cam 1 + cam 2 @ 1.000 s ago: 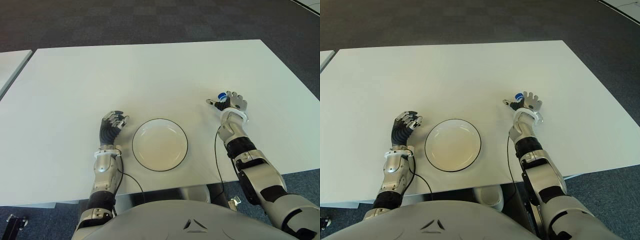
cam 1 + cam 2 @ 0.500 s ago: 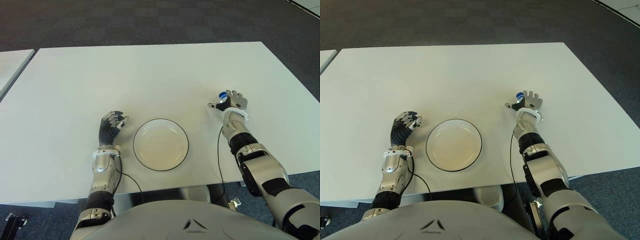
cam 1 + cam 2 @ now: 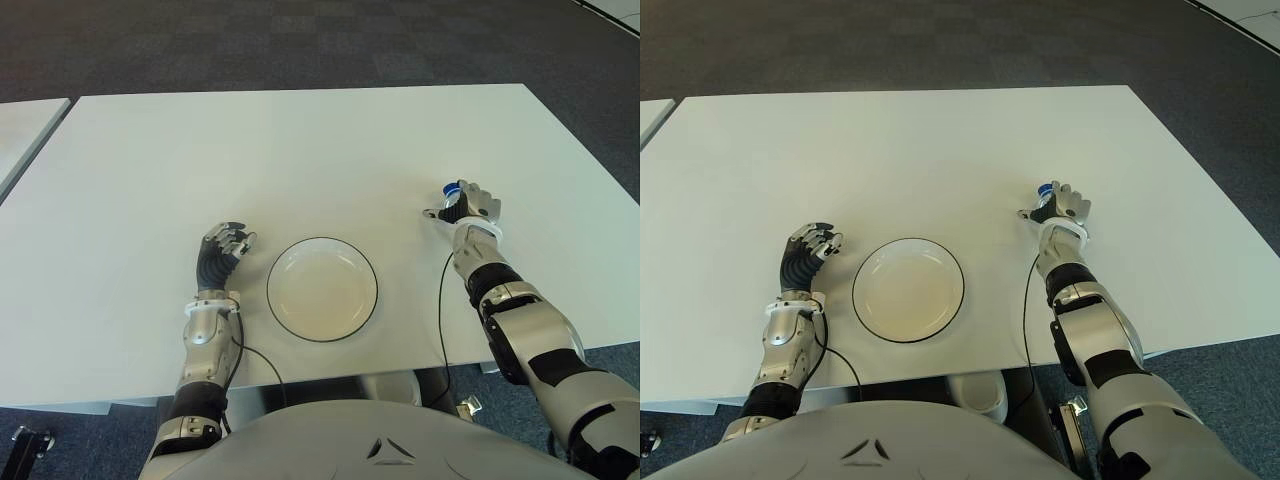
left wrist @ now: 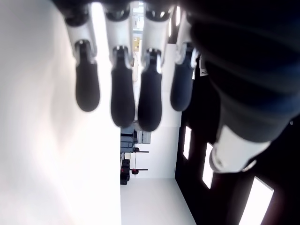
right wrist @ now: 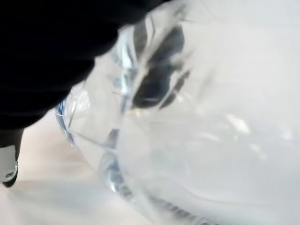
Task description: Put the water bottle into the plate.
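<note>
Water bottle [image 3: 452, 190], right of frame: your right hand [image 3: 466, 204] is now closing round it; then lift toward the plate [image 3: 322, 289]; left hand [image 3: 222, 246] curled, empty.

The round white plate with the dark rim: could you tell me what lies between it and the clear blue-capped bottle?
Nothing but bare white table. In the left eye view it separates the plate from the bottle in the right hand.

Clear glossy plastic water bottle [image 5: 187, 122]; matt white table [image 3: 300, 150].
</note>
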